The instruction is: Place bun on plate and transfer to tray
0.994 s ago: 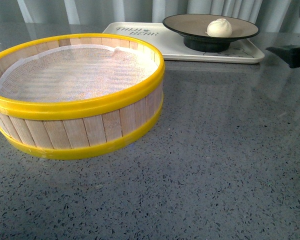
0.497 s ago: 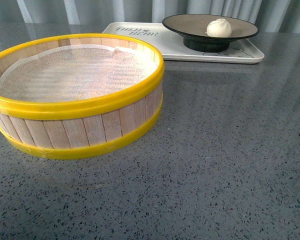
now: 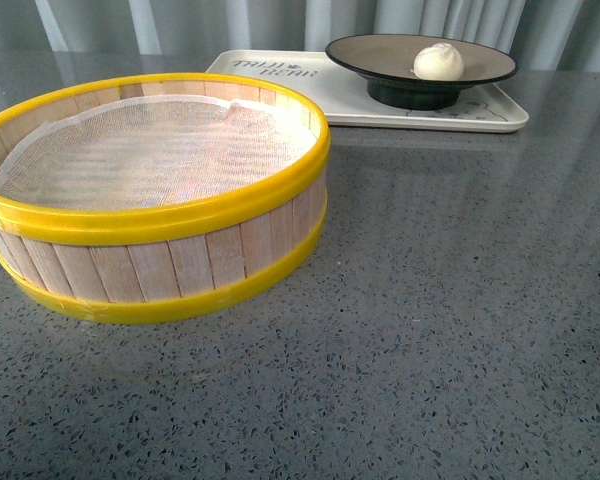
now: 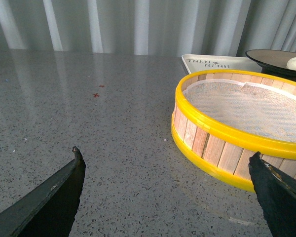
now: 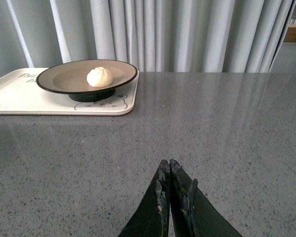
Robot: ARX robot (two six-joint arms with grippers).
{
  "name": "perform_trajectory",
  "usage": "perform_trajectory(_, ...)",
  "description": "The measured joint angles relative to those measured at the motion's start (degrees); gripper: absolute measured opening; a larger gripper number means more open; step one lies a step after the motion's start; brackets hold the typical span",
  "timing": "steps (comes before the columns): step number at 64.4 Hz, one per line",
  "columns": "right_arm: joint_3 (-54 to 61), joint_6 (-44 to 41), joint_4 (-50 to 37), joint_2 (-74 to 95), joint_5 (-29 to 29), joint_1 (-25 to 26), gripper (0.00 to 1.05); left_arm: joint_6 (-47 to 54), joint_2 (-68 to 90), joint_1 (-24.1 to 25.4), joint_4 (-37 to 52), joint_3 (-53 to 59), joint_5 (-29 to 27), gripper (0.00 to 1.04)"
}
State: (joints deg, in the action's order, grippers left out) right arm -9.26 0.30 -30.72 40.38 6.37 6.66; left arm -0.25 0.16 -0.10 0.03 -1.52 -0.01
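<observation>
The cream-white bun (image 3: 438, 61) lies on the taupe plate with a black rim (image 3: 380, 48). The plate stands on the cream-white tray (image 3: 280, 72) at the far side of the table. The right wrist view shows the same bun (image 5: 99, 77), plate (image 5: 59, 79) and tray (image 5: 19, 96). Neither arm shows in the front view. My right gripper (image 5: 168, 164) is shut and empty, low over bare table, well back from the tray. My left gripper (image 4: 166, 154) is open and empty, beside the steamer basket. The left wrist view catches the plate's edge (image 4: 271, 55) and the tray's corner (image 4: 207, 61).
A round wooden steamer basket with yellow rims (image 3: 170, 215) and a white cloth liner stands at the front left; it also shows in the left wrist view (image 4: 222, 133). The table top is grey speckled stone (image 3: 450, 300). Grey curtains hang behind.
A dark gripper part at the right edge of the front view earlier has left the view. The bun, plate and tray have stayed in place.
</observation>
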Motion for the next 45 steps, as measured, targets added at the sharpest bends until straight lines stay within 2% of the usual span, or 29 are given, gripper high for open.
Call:
perform_trajectory(7,1.79,0.02,1.01,-2.75,-1.11,-1.05,0.02,0.0,0.0,0.0,0.0,0.0,0.0,0.98)
perform_trajectory(11,3.08,0.0,2.23,-5.18,-5.9,-4.57,0.02,0.0,0.0,0.0,0.0,0.02,0.0,0.98)
perform_trajectory(15,3.91,-0.04,3.06,-6.88,-5.95,-6.03,0.02,0.0,0.0,0.0,0.0,0.0,-0.02,0.98)
perform_trajectory(45,8.07,-0.09,9.18,-17.75,-6.34,-6.49,0.02,0.0,0.0,0.0,0.0,0.0,0.0,0.98)
